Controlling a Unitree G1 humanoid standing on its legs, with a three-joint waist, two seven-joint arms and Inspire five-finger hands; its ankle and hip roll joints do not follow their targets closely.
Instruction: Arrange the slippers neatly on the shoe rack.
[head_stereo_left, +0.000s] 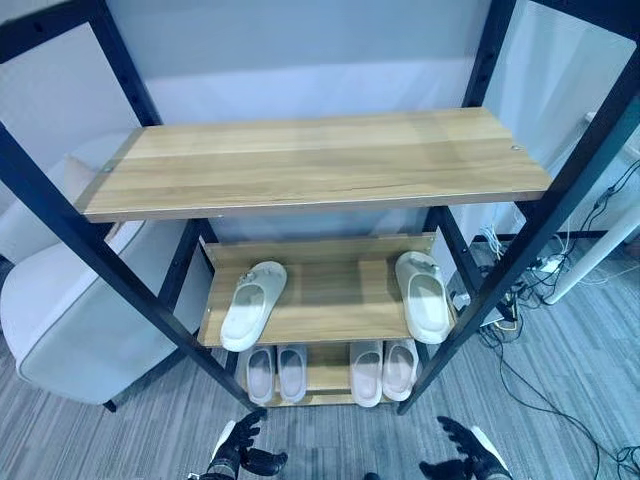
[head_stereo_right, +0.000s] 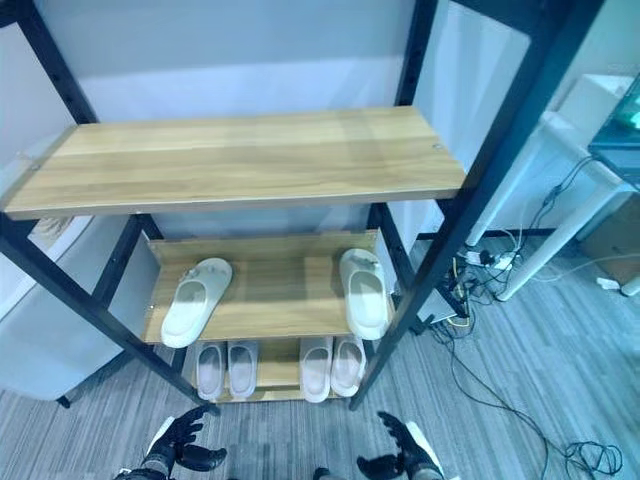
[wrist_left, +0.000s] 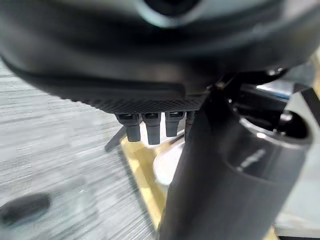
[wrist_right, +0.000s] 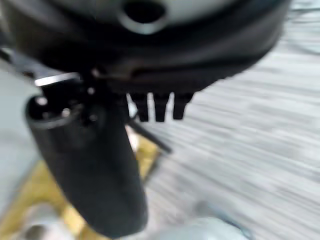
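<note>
Slippers (head_stereo_left: 253, 304) (head_stereo_left: 423, 295) are seen wide apart on the rack's (head_stereo_left: 330, 300) middle shelf, long axes running near 12-to-6, at 12 o'clock from the empty, loosely spread left hand (head_stereo_left: 243, 449) and right hand (head_stereo_left: 462, 455), each nearer its own side's slipper.

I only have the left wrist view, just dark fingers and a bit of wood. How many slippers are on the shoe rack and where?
Observer: Six. The middle shelf holds two, far apart: the left slipper angled, the right slipper near the edge.
Operator: And the other four?
Observer: On the bottom shelf, two tidy pairs side by side: left pair, right pair.
Operator: Anything on top?
Observer: The top shelf is bare wood.
Operator: Where are my hands?
Observer: Both low in front of the rack, open, holding nothing: left hand, right hand.
</note>
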